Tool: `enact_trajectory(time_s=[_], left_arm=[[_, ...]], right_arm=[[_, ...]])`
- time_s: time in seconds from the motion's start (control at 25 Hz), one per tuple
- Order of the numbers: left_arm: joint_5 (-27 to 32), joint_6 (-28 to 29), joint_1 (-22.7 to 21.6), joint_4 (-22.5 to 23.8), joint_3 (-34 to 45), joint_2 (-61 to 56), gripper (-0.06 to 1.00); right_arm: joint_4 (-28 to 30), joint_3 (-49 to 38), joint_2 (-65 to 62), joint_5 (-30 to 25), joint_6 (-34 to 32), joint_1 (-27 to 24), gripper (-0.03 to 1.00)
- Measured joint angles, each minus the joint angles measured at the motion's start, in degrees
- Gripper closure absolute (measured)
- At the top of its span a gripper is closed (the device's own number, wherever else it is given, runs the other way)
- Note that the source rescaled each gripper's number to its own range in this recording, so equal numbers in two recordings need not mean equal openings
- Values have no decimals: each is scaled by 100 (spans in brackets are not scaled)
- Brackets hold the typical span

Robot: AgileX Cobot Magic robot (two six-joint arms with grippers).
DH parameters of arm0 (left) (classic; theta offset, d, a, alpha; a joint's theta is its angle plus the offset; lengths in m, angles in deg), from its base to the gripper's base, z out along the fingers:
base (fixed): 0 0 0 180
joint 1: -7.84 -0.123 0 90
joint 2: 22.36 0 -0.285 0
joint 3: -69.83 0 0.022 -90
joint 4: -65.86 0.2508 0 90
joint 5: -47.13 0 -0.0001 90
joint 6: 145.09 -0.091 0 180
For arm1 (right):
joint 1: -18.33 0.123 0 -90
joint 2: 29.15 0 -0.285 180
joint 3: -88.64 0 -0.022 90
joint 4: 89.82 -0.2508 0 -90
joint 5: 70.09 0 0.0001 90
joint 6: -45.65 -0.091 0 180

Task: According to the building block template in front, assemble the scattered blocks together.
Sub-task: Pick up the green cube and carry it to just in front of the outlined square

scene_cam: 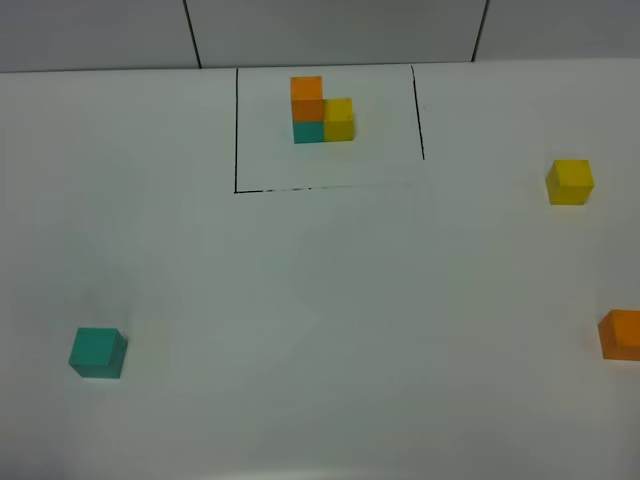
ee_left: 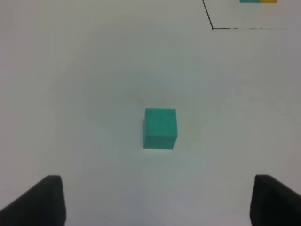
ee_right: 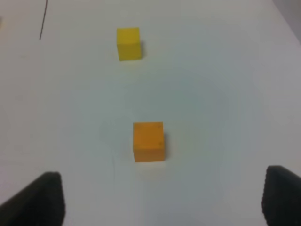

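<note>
Template: joined orange-teal-yellow cube trio (scene_cam: 322, 110), far middle, inside black-lined rectangle (scene_cam: 236, 130).
Left: teal matte cube (scene_cam: 98, 352), slightly turned, open table around.
Right: yellow matte cube (scene_cam: 569, 182); orange matte cube (scene_cam: 621, 334) at the view's edge.
Grippers: left gripper (ee_left: 160, 202), right gripper (ee_right: 164, 200) spread wide, empty.

Table: I see a plain white tabletop (scene_cam: 320, 300) across my view.
Marking: thin black outline (scene_cam: 236, 130), far centre.
Wall: grey panels (scene_cam: 330, 30), dark seams, far side.

Holding the left gripper (ee_left: 155, 203) with jaws spread wide, just the two dark fingertips (ee_left: 34, 202) showing at the corners of its wrist view. Holding the right gripper (ee_right: 157, 200) the same way, jaws far apart, blunt dark fingertips (ee_right: 282, 197) peeking in at either side — both wrists tilting downward, hanging in the air.
</note>
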Motion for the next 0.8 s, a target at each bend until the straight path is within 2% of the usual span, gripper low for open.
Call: enact_trajectory(time_s=[0.28, 0.48, 0.8], left_arm=[[-636, 0, 0, 0, -111, 1175, 16], [-1303, 0, 0, 0, -112, 2644, 16], [-1877, 0, 0, -23, -112, 5069, 16]], right_arm=[[-5, 0, 0, 0, 0, 0, 20], [-5, 0, 0, 0, 0, 0, 20], [-5, 0, 0, 0, 0, 0, 20]])
